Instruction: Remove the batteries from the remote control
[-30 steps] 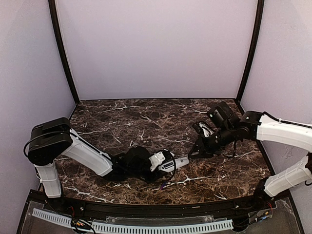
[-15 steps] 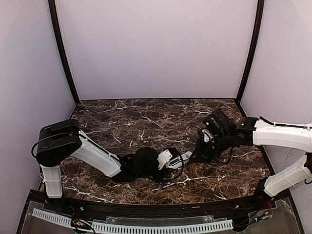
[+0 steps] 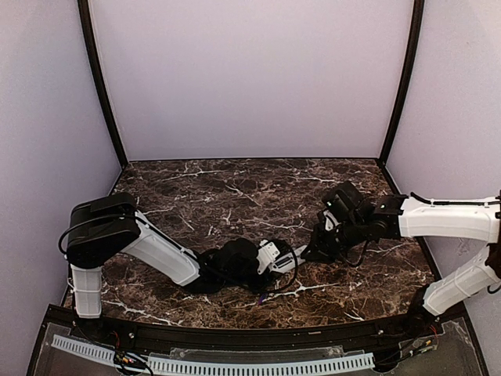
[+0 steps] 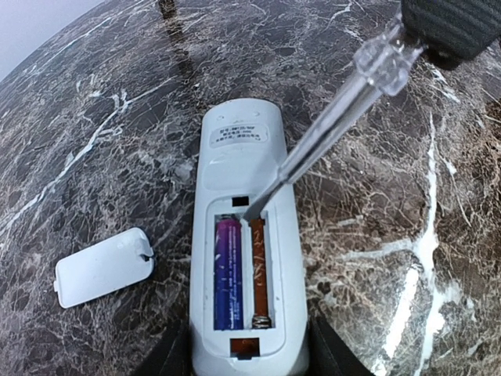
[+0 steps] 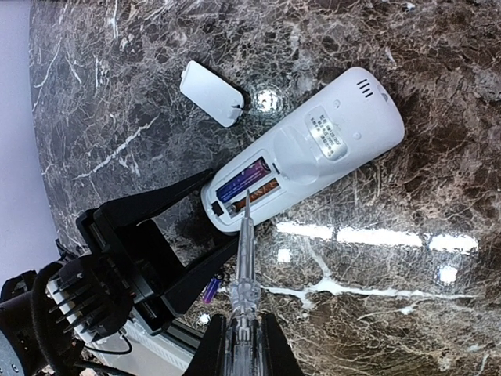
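One purple battery (image 4: 228, 270) seated in the remote control (image 4: 239, 157), in the left-hand bay as seen from the left wrist; second bay beside it bare down to its brown floor and spring. Remote lying back-up on the bench (image 4: 391, 235), between the two arms, its compartment end pinched in the left jaws, label end pointing away from them. Screwdriver (image 4: 329, 129) clamped by its clear handle in the right jaws, blade tip at the far wall of the compartment, about on the rib between the two bays. Loose white cover (image 4: 102, 266) flat on the bench near the remote, not touching it. Small purple piece (image 5: 210, 291) on the bench by the left jaws, possibly the other battery, too small to tell. For this step, probably best to shift the tip sideways onto the battery's far end, slip under it and lever up gently rather than stab; keep the left grip firm against any pivoting of the body; lift slowly, to roll the cell out onto the bench rather than flick it away.
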`<state>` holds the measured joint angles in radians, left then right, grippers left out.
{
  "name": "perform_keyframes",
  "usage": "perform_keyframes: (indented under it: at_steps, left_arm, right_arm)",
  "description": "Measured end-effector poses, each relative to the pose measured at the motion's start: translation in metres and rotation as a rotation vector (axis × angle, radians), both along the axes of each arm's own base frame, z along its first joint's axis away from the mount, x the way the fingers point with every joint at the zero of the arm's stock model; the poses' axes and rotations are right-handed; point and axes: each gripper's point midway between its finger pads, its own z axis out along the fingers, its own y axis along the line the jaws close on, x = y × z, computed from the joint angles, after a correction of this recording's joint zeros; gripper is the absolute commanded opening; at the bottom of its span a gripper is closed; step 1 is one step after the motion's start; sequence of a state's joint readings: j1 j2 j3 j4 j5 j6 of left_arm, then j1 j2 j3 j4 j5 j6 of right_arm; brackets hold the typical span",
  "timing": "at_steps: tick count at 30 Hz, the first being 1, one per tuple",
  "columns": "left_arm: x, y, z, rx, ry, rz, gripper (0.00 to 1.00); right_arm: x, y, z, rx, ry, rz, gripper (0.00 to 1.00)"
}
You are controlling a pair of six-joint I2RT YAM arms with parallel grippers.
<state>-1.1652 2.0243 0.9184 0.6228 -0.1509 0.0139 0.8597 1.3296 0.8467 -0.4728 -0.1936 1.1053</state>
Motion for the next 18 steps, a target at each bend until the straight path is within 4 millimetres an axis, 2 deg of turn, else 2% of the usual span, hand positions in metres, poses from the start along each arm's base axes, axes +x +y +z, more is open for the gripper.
perform_keyframes:
  at_steps: [7, 18]
  left_arm:
    - [0.001, -0.003, 0.001, -0.005, -0.002, 0.000, 0.00]
    - [-0.001, -0.003, 0.000, -0.001, -0.001, -0.004, 0.00]
  right_arm:
    - [-0.001, -0.001, -0.014, -0.008, 0.013, -0.007, 0.00]
    - [0.002, -0.001, -0.022, 0.010, 0.008, -0.020, 0.00]
